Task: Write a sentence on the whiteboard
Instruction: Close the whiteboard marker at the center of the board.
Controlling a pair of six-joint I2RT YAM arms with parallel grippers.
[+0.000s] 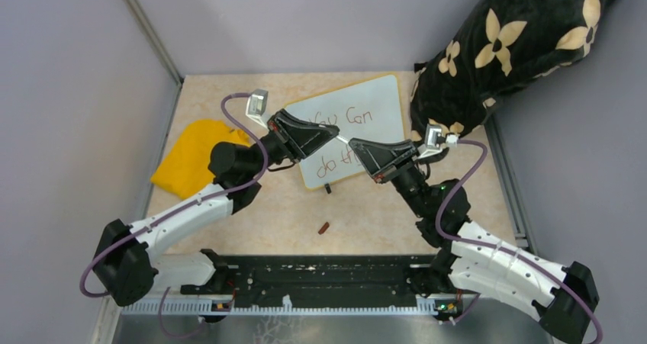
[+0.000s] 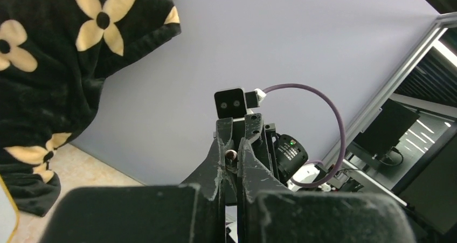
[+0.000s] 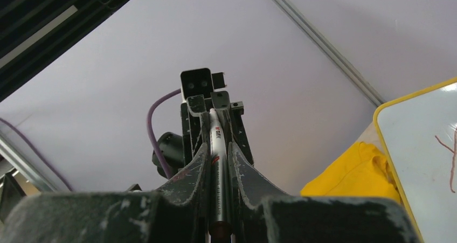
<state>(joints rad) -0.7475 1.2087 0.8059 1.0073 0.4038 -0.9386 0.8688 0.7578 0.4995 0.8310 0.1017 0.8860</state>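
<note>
The whiteboard (image 1: 374,100) lies flat at the back middle of the table; its corner also shows in the right wrist view (image 3: 420,146). The sentence (image 1: 347,118) reads "You Can" over "do th…", partly hidden by the grippers. My left gripper (image 1: 333,133) and right gripper (image 1: 355,143) meet tip to tip above the board. A thin silver marker (image 1: 344,139) spans between them. In the right wrist view the marker (image 3: 217,162) lies along the right gripper's (image 3: 218,146) narrow jaws. In the left wrist view the marker's end (image 2: 230,154) sits between the left gripper's (image 2: 230,146) fingertips.
A yellow cloth (image 1: 194,157) lies left of the board. A black cushion with cream flowers (image 1: 503,46) leans at the back right, close to the board's right edge. A small reddish-brown cap (image 1: 323,227) lies on the table in front of the board.
</note>
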